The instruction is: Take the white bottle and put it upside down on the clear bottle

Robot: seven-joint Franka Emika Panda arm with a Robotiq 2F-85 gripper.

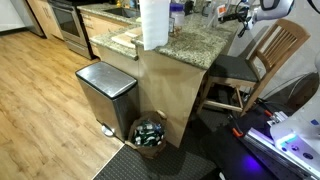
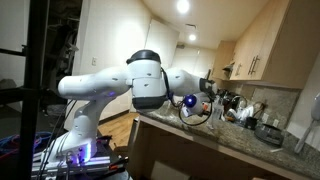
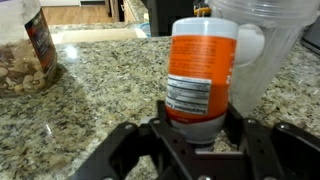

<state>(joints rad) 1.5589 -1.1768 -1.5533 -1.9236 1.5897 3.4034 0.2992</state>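
Observation:
In the wrist view the white bottle [image 3: 200, 70], with an orange label, is held between my gripper's [image 3: 198, 125] two black fingers above the granite counter [image 3: 100, 100]. The fingers press against both of its sides. The clear bottle [image 3: 262, 50] stands right behind it to the right, touching or nearly touching it. In both exterior views the gripper [image 1: 236, 16] [image 2: 206, 96] is low over the far end of the counter; the bottles look small there.
A jar of nuts [image 3: 25, 50] stands at the left on the counter. A paper towel roll [image 1: 153, 22] stands on the counter. A steel trash can [image 1: 105, 95], a bin of cans [image 1: 150, 132] and a wooden chair [image 1: 268, 55] stand around it.

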